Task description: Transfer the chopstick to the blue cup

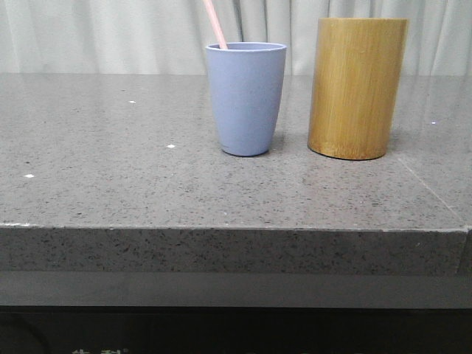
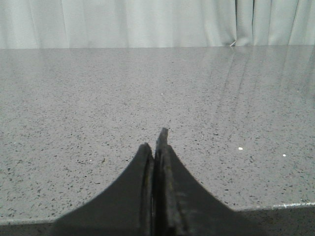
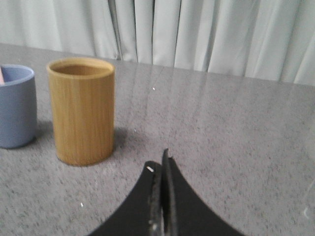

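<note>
Your left tool (image 2: 156, 147) sits low over the grey speckled worktop (image 2: 98, 98), its two dark fingers pressed together with nothing between them. It points across the bare stone toward the pale curtain (image 2: 123, 22) at the far edge. In your left wrist view the fingertips end just above the surface; you cannot tell from it whether they touch the stone.

Your right tool (image 3: 162, 169) is closed the same way, fingers flat against each other and holding nothing. It too is low and aimed along the worktop toward the curtain. In your right wrist view the bamboo holder (image 3: 82, 110) stands near the tool, off to one side of its line, and the blue cup (image 3: 15, 105) shows partly at the picture's edge beyond the holder.

In your front view the chopstick (image 1: 215, 23) is already in the blue cup (image 1: 246, 97). Its lower part is hidden inside the cup; the pale pink upper end rises past the rim at the cup's left side. Its long axis is steep but not vertical: it leans up and to the left, the top running out of the picture.

The blue cup stands upright on the worktop (image 1: 110, 177), near the middle. The bamboo holder (image 1: 357, 87) stands upright just to its right, taller, with a narrow gap between the two, not touching.
</note>
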Tool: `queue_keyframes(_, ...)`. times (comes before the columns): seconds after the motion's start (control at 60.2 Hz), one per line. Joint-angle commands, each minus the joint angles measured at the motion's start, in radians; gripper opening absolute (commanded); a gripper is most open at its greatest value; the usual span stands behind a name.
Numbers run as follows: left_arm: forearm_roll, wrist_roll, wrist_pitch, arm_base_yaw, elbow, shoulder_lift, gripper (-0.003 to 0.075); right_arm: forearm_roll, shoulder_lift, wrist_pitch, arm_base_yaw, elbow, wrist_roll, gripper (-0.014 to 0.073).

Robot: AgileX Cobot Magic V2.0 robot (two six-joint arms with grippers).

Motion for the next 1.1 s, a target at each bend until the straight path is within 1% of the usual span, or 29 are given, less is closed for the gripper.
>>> queue_keyframes(0.0, -0.008, -0.009, -0.086, 0.004, 0.008, -0.021, -0.0019, -0.012, -0.048, -0.122, -0.017, 0.051, -0.007, -0.0101)
queue_keyframes(0.133, -0.008, -0.009, -0.086, 0.004, 0.008, -0.021, -0.0019, 0.017, -0.169, -0.135, -0.056, 0.188, 0.002, -0.0101)
queue_keyframes(0.216, -0.008, -0.009, -0.086, 0.004, 0.008, -0.021, -0.0019, 0.057, -0.161, -0.156, -0.069, 0.241, 0.018, -0.0101)
queue_keyframes(0.266, -0.008, -0.009, -0.086, 0.004, 0.008, -0.021, -0.0019, 0.063, -0.162, -0.12, -0.074, 0.241, 0.017, -0.0101)
queue_keyframes(0.332, -0.008, -0.009, -0.086, 0.004, 0.008, -0.021, -0.0019, 0.063, -0.162, -0.113, -0.074, 0.241, 0.017, -0.0101)
queue_keyframes(1.079, -0.008, -0.009, -0.086, 0.004, 0.008, -0.021, -0.0019, 0.063, -0.162, -0.113, -0.074, 0.241, 0.017, -0.0101)
